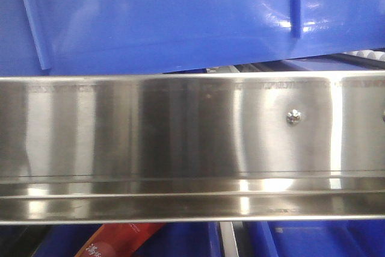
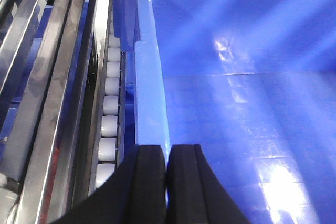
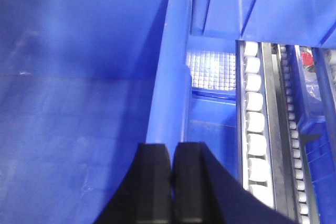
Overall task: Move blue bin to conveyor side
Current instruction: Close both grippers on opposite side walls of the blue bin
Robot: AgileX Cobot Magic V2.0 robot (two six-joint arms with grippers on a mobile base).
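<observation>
Two-arm grip on the large glossy blue plastic bin [image 2: 236,103].
The left gripper [image 2: 167,182] is clamped on its left rim and the right gripper [image 3: 171,182] on its right rim. The bin spans left-right above the brushed steel rail [image 1: 192,142], with white roller tracks [image 2: 107,124] beside it.

The front view sits very close to a steel rail [image 1: 180,142] and faces it square on. The rail fills the middle band, and the blue bin [image 1: 180,16] shows just above it, side-on.

The left wrist view looks forward and down past the left gripper [image 2: 167,182], close along one rim of the bin [image 2: 236,129], with white rollers [image 2: 107,129] on its left.

The right wrist view looks the same way past the right gripper [image 3: 171,182] along the opposite wall, with rollers [image 3: 255,124] on its right.

Both wrist views share the bin's inside. All three show the bin.
</observation>
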